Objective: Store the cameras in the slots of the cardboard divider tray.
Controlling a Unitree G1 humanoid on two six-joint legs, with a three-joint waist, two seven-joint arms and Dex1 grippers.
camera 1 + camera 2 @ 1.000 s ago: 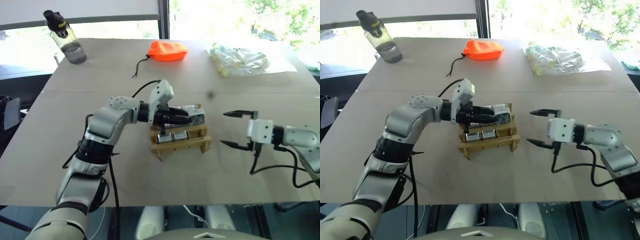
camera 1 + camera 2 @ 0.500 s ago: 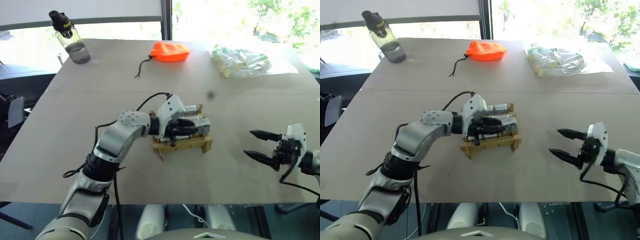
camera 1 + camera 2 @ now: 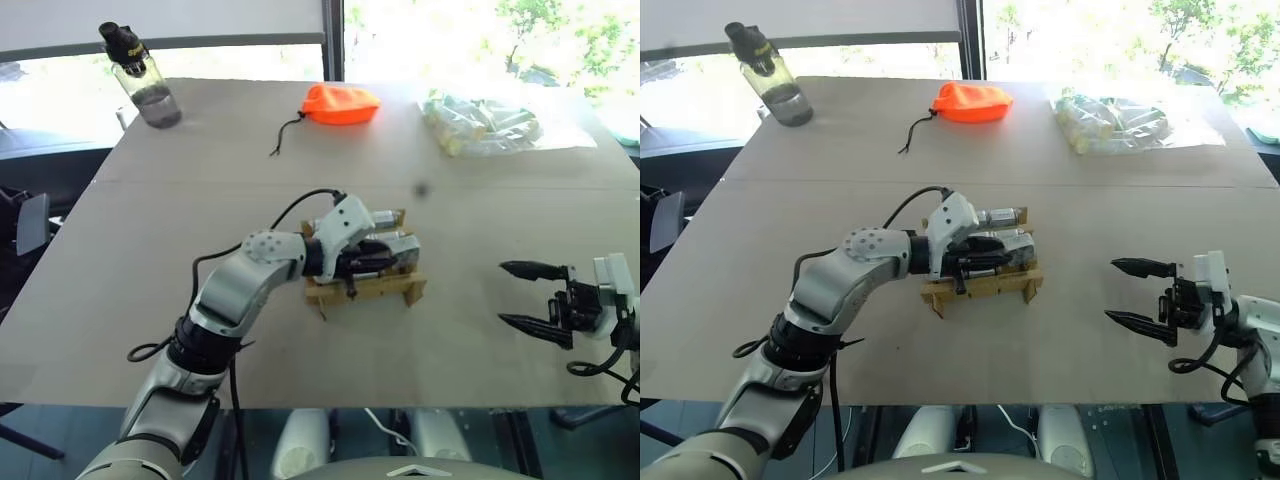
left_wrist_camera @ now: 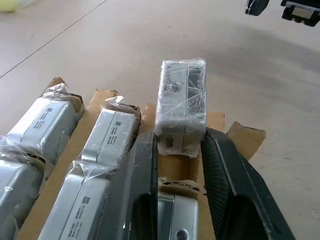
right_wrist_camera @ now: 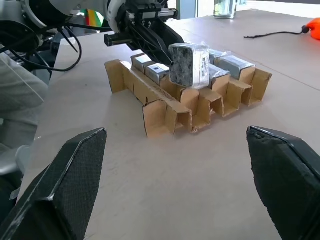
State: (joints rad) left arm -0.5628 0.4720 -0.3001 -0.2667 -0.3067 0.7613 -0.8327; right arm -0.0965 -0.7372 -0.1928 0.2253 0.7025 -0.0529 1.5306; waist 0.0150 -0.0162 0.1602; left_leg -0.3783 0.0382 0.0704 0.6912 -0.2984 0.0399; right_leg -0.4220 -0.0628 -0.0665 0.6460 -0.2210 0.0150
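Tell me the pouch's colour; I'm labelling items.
Orange pouch, clearest in the left eye view.

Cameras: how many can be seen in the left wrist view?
6 cameras. One stands upright in a slot of the tray, held by the left gripper. One lies beneath the gripper. Two fill the next row, and two the far row. Others may be hidden.

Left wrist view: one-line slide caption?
Left gripper shut on a wrapped camera, standing it in the cardboard divider tray.
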